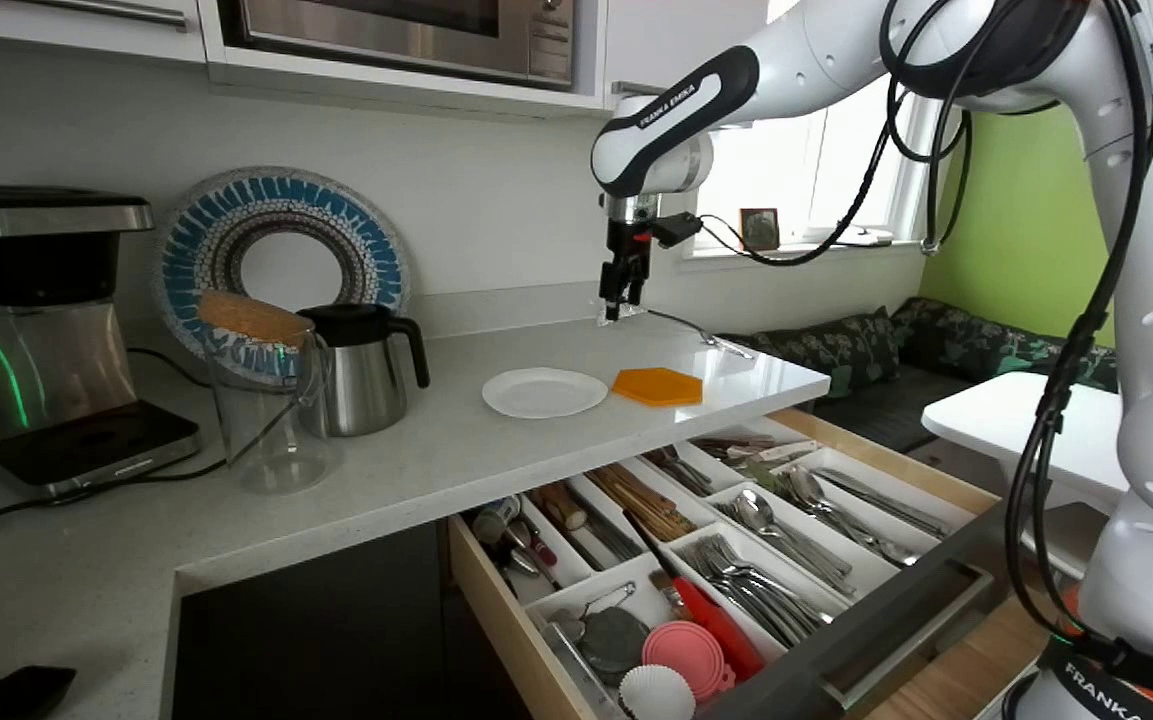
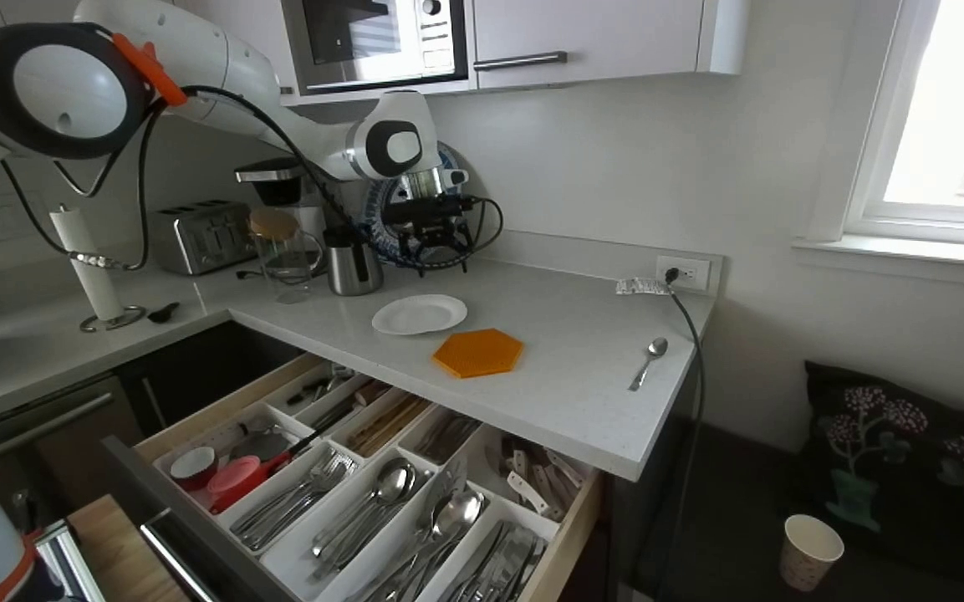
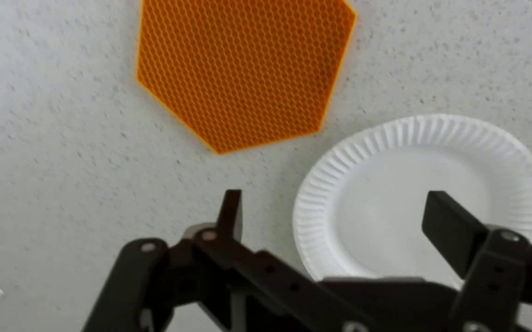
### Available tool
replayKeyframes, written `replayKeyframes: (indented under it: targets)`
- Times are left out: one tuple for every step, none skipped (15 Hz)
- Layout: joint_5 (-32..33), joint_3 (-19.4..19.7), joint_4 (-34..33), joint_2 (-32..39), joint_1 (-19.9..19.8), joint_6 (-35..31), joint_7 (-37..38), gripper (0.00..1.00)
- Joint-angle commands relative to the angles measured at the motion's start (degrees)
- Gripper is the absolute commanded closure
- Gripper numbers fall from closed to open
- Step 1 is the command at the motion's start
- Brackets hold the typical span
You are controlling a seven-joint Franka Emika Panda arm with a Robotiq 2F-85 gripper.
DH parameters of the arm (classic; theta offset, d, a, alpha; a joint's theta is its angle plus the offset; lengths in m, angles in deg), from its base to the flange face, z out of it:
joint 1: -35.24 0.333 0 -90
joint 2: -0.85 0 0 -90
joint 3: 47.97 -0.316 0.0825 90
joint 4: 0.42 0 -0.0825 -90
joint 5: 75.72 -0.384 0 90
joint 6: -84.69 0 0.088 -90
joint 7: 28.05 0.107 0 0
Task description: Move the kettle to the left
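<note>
Surface: a pale speckled countertop [image 1: 456, 445] ran along the off-white wall [image 1: 496, 200], a microwave [image 1: 396, 35] built in above it, a cutlery drawer [image 1: 508, 610] pulled out beneath its near edge.

Left to right on it stood or lay: steel toaster [image 2: 206, 238]; black-and-steel coffee maker [image 1: 51, 340]; blue-patterned platter [image 1: 296, 262], propped up at the far side by the wall; glass pitcher [image 1: 276, 440], cork lid; brushed-steel kettle [image 1: 366, 385], black lid and handle; white paper plate [image 1: 544, 393]; orange honeycomb mat [image 1: 658, 387], hexagonal, just right of the plate; spoon [image 2: 649, 361], toward the right end.

Room, farther right: a window [image 1: 781, 165] with a picture frame [image 1: 759, 229] at its foot, floral cushions [image 1: 841, 348] and a green wall [image 1: 1031, 220] showed.

Tool: the Robotiq gripper [image 3: 334, 196] hung, pointing down, above the countertop; its fingers [image 3: 450, 230] stood wide apart and held nothing.

Kettle: it stood upright to the left of the gripper, lower and well apart from it, just right of the pitcher and left of the paper plate.
</note>
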Motion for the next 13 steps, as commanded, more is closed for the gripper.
replayKeyframes:
  targets:
    - [2.5, 2.5, 7.2, -4.6, -1.2, 0.7, 8.7, 0.0]
    - [2.9, 3.2, 9.0, -5.8, -1.5, 1.1, 10.8, 0.0]
    - [3.5, 4.1, 10.5, -6.8, -1.8, 1.4, 13.1, 0.0]
    - [3.8, 4.9, 12.1, -8.0, -2.3, 1.7, 15.1, 0.0]
    - [3.8, 5.6, 13.2, -8.8, -2.7, 2.1, 17.1, 0.0]
    - [3.7, 6.4, 14.6, -9.6, -3.3, 2.3, 19.0, 0.0]
    - [3.4, 7.1, 15.9, -10.6, -4.1, 2.0, 20.6, 0.0]
    - [2.7, 5.7, 11.0, -7.0, -3.8, 2.0, 16.8, 0.0]
    - [2.7, 6.3, 12.2, -7.9, -4.3, 2.0, 17.9, 0.0]
    - [2.7, 6.6, 13.1, -8.5, -4.8, 2.0, 18.2, 0.0]
    - [2.7, 6.7, 13.6, -8.9, -5.0, 2.0, 18.5, 0.0]
    - [2.6, 6.7, 13.9, -9.2, -5.0, 2.0, 18.7, 0.0]
    - [2.6, 6.7, 14.1, -9.3, -4.9, 2.0, 18.9, 0.0]
